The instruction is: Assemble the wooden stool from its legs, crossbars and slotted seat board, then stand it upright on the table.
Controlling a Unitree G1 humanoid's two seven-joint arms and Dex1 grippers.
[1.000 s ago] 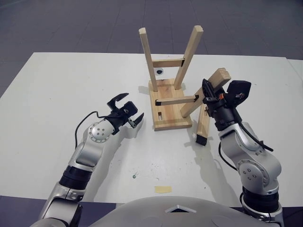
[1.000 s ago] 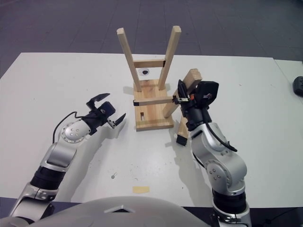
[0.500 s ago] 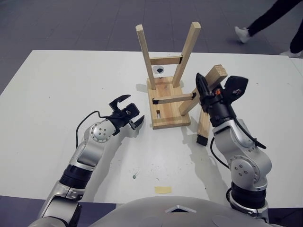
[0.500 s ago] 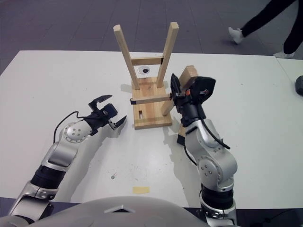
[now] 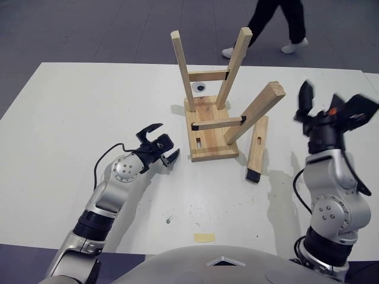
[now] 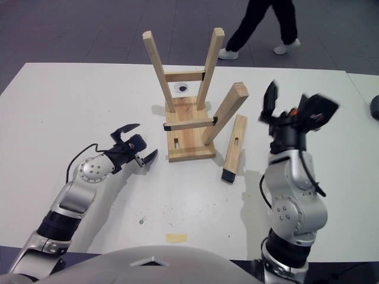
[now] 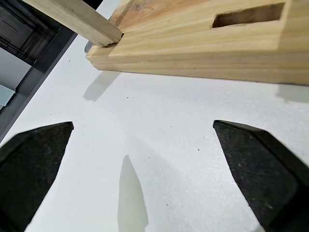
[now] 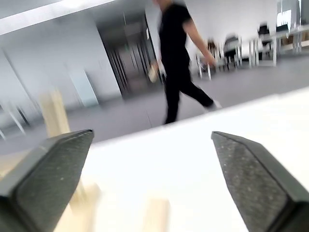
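The slotted seat board is lying flat on the white table, a little beyond its middle, underside facing up. It is pale, unfinished wood with small rectangular slots cut into it. Two legs are standing in its far edge and pointing upward, splaying slightly apart toward their tops, and a short crossbar with dark ends is joining them partway up. A third leg is rising from the board's near right corner, tilting steeply outward to the right, its free end pointing up and away. A second crossbar is running level from this leg across to the board's left side.

Just beside the board on the right, a loose leg is lying flat, its long axis running near to far, its black-capped end toward the robot.

The left gripper is hovering just left of the board, fingers spread wide and holding nothing, facing the board's slotted edge. The right gripper is hanging raised, well apart to the right of the stool parts, jaws likewise parted and empty.

A small dark round mark is sitting on the table behind the board, and a yellowish scrap is lying near the table's front edge.
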